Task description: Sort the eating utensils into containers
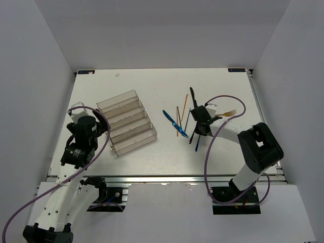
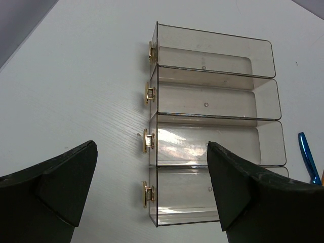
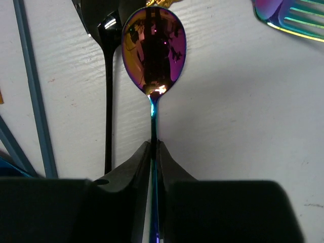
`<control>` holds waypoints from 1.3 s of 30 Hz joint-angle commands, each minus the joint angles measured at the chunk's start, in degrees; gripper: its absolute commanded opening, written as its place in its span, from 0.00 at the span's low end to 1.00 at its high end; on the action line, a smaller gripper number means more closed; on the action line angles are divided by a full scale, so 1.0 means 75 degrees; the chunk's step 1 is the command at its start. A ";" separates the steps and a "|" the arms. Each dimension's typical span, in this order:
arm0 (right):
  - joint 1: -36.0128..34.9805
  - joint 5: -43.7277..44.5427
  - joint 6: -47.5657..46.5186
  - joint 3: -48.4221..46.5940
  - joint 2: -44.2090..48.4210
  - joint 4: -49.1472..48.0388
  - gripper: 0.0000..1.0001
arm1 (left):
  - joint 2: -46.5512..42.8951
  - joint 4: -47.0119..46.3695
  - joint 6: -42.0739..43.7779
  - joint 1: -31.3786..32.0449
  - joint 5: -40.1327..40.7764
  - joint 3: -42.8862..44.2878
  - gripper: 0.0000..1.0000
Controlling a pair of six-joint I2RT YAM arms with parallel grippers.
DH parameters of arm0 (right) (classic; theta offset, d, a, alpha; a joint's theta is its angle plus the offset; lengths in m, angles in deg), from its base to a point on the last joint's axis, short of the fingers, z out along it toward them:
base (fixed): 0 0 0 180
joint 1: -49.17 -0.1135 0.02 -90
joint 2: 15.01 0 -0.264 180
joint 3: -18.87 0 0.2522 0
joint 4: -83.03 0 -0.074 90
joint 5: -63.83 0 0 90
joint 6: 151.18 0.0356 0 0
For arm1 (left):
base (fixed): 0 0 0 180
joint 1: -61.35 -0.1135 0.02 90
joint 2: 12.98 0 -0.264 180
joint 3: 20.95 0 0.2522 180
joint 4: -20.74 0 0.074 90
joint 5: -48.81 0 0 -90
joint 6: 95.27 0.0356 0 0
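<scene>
My right gripper (image 3: 154, 148) is shut on the thin handle of an iridescent purple-gold spoon (image 3: 153, 50), low over the table; in the top view the gripper (image 1: 200, 120) sits amid the scattered utensils. A black spoon (image 3: 108, 76) lies just left of it, a blue chopstick (image 3: 33, 86) further left, and an iridescent fork (image 3: 293, 17) at the upper right. The clear compartment tray (image 1: 126, 121) is at centre left. My left gripper (image 2: 151, 169) is open and empty, hovering at the tray's (image 2: 212, 76) knobbed end.
Loose on the table are a blue piece (image 1: 171, 120), orange chopsticks (image 1: 177, 125), a black utensil (image 1: 193, 96) and a gold fork (image 1: 230, 113). A blue tip (image 2: 306, 154) shows past the tray. White walls enclose the table on three sides.
</scene>
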 commanded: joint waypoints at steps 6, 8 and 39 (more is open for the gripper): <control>0.0123 -0.0146 0.0196 0.0207 0.0066 0.0217 0.05 | -0.0035 -0.0103 0.0070 -0.0039 -0.0119 0.0073 0.98; 0.0123 -0.0087 0.0185 0.0195 0.0323 0.0312 0.00 | -0.0047 -0.0103 0.0070 -0.0039 -0.0130 0.0073 0.98; -0.2736 -0.3928 -0.3659 -0.1925 0.2657 -0.0308 0.00 | 0.0363 -0.3665 -0.2778 0.0300 -0.6904 -0.0255 0.98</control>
